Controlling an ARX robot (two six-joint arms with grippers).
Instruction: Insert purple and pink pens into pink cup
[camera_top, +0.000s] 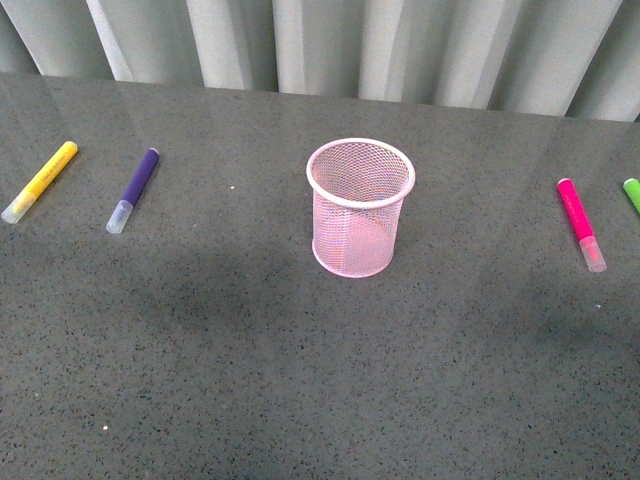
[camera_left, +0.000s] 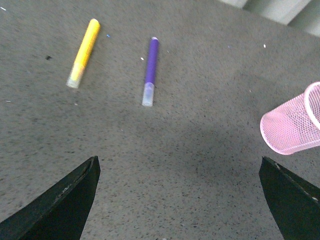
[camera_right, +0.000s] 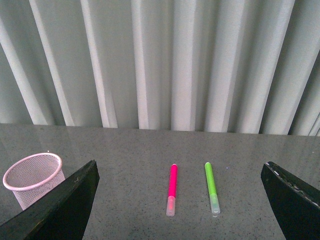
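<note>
The pink cup (camera_top: 360, 215) stands upright in the middle of the grey desk (camera_top: 300, 380). The purple pen (camera_top: 134, 190) lies well to its left, beside a yellow marker (camera_top: 40, 181). The pink pen (camera_top: 581, 224) lies far right, next to a green marker (camera_top: 632, 193). The left claw (camera_left: 178, 160) and the right claw (camera_right: 180, 163) both gape wide above the desk.

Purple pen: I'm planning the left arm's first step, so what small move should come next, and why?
Probably lower the left gripper toward the purple pen. Its jaws stand wide open and empty, the pen lies flat ahead of them, apart from the yellow marker, and the pink cup holds nothing yet.
</note>
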